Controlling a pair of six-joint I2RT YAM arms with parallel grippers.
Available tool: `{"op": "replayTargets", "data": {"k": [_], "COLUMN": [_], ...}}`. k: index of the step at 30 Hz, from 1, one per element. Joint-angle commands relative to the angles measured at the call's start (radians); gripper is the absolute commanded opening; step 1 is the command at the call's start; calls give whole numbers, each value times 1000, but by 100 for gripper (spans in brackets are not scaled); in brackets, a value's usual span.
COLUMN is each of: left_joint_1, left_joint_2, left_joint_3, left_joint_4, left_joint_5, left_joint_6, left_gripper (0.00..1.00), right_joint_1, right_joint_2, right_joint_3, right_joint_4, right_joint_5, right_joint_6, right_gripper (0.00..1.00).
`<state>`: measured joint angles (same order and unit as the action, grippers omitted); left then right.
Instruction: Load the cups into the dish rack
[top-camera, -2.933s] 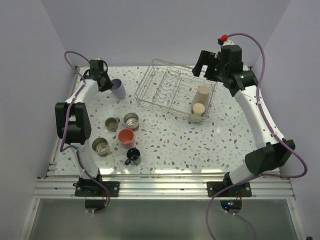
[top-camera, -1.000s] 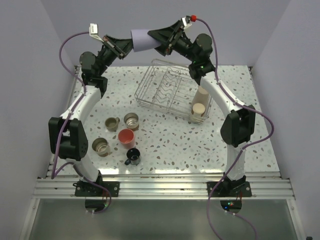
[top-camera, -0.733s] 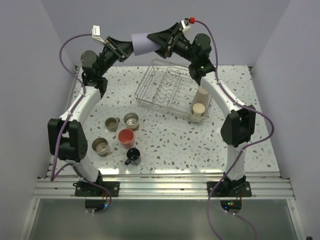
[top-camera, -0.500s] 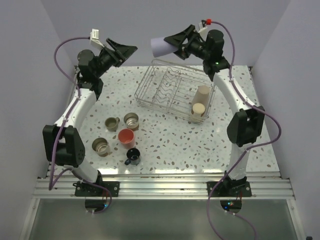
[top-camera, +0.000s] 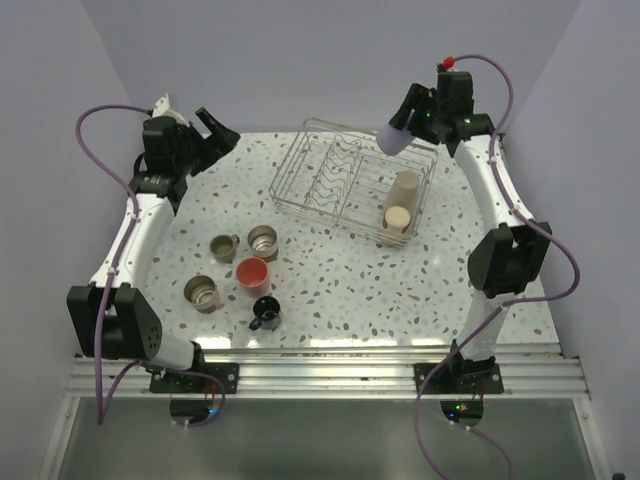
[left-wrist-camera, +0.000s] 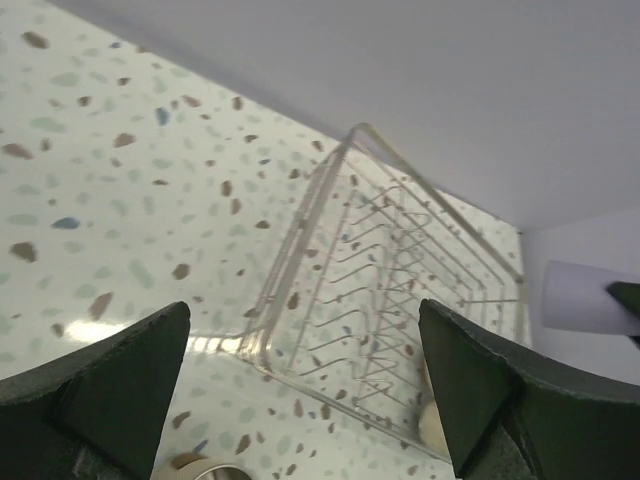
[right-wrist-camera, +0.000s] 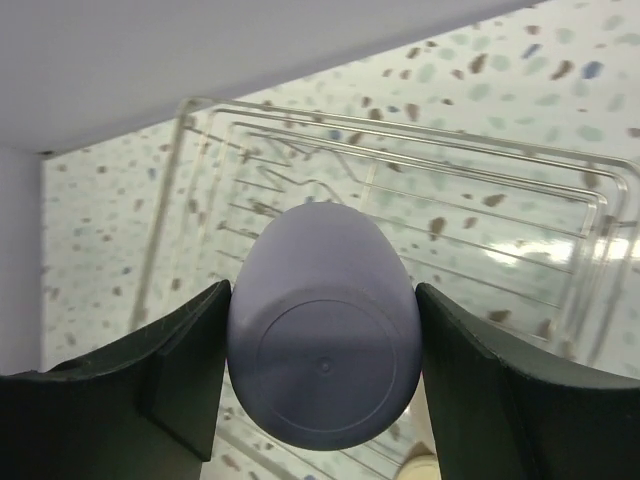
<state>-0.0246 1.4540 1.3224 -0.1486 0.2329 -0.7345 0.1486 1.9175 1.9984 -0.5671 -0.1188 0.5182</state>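
Note:
My right gripper (top-camera: 403, 124) is shut on the lavender cup (top-camera: 390, 138), holding it in the air above the far right corner of the wire dish rack (top-camera: 330, 180). In the right wrist view the cup's (right-wrist-camera: 322, 365) base faces the camera, clamped between both fingers (right-wrist-camera: 190, 370), with the rack (right-wrist-camera: 480, 230) below. Two beige cups (top-camera: 404, 190) stand in the rack's right end. My left gripper (top-camera: 218, 133) is open and empty at the far left, facing the rack (left-wrist-camera: 390, 300). Coral cup (top-camera: 252, 273), black mug (top-camera: 266, 314) and three grey cups (top-camera: 263, 240) sit on the table.
The loose cups cluster front left of the rack, between it and the left arm. The purple back wall (top-camera: 320, 60) rises close behind the rack. A grey cup's rim (left-wrist-camera: 195, 470) shows at the bottom of the left wrist view.
The left gripper opened, let go of the lavender cup and drew back down to the left. The right gripper carried the cup right and down, over the rack's far right corner.

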Motion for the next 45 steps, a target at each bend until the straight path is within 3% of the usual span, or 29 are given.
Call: {"op": "replayTargets", "data": {"k": [1, 3, 7, 22, 43, 45], "left_joint_1": [8, 6, 6, 6, 6, 6], "left_joint_2": [-34, -30, -32, -18, 25, 20], "left_joint_3": [34, 47, 54, -2, -5, -6], "left_joint_4": [-209, -255, -266, -221, -192, -190], "left_joint_5": [-258, -360, -415, -322, -241, -239], "left_joint_6": [132, 174, 196, 176, 155, 156], "left_gripper": [100, 100, 100, 100, 100, 100], "right_joint_1": [-3, -1, -3, -4, -3, -4], "right_joint_2": [-2, 24, 80, 232, 324, 321], "right_joint_3": [14, 16, 46, 49, 46, 48], "right_joint_4": [-103, -112, -128, -126, -114, -117], "right_joint_5": [221, 257, 304, 438, 430, 427], "right_joint_6": [-159, -182, -210, -239, -201, -202], "right_gripper": [0, 0, 0, 0, 0, 13]}}
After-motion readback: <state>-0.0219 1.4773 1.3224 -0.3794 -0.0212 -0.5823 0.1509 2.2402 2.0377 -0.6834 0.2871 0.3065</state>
